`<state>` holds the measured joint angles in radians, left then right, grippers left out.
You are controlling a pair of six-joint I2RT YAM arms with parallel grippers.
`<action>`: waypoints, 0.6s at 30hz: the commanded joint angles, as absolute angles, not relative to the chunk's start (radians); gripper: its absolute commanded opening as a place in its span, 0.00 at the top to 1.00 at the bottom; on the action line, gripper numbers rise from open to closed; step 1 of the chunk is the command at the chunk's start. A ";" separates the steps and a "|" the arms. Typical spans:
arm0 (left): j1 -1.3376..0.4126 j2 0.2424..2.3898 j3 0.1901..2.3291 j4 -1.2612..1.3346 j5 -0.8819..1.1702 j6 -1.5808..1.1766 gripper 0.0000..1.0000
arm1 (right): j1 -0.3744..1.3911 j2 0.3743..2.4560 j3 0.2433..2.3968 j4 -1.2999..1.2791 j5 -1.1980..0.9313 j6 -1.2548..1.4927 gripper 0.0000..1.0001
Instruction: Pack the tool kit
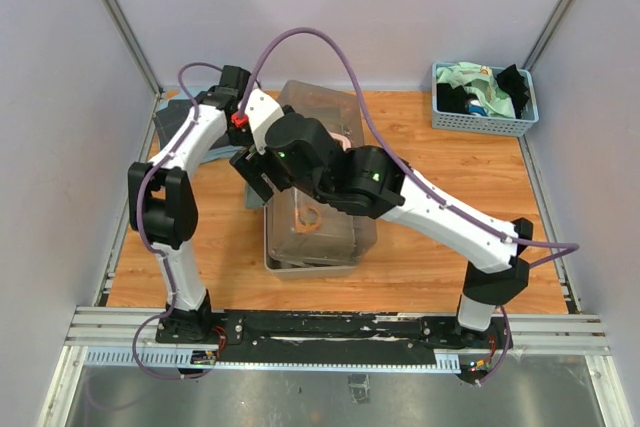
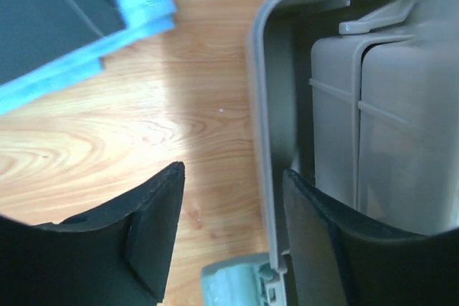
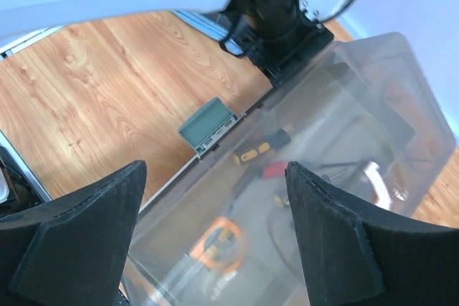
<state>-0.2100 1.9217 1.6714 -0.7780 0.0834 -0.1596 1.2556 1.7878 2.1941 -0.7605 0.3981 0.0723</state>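
The grey-beige toolbox (image 1: pixel 312 232) stands mid-table under both arms. Its translucent lid (image 3: pixel 344 127) fills the right wrist view. Through it I make out an orange tape measure (image 3: pixel 219 245), yellow-and-black screwdrivers (image 3: pixel 262 150) and a red-handled tool (image 3: pixel 276 170). My right gripper (image 3: pixel 215 166) hangs open above the lid with nothing in it. My left gripper (image 2: pixel 231 170) is open at the box's left side. The grey box wall (image 2: pixel 259 134) runs between its fingers, close to the right finger (image 2: pixel 315 234). A grey-green latch (image 2: pixel 237 284) sits just below.
A small blue basket of cloths (image 1: pixel 485 99) stands at the back right corner. Folded dark cloths with blue edging (image 2: pixel 64 19) lie on the wood left of the box. Pale walls close in on both sides.
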 commanded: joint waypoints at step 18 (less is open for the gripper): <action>0.044 1.483 1.545 -0.776 0.212 -0.087 0.15 | 0.903 1.749 2.079 -0.919 0.278 0.291 0.21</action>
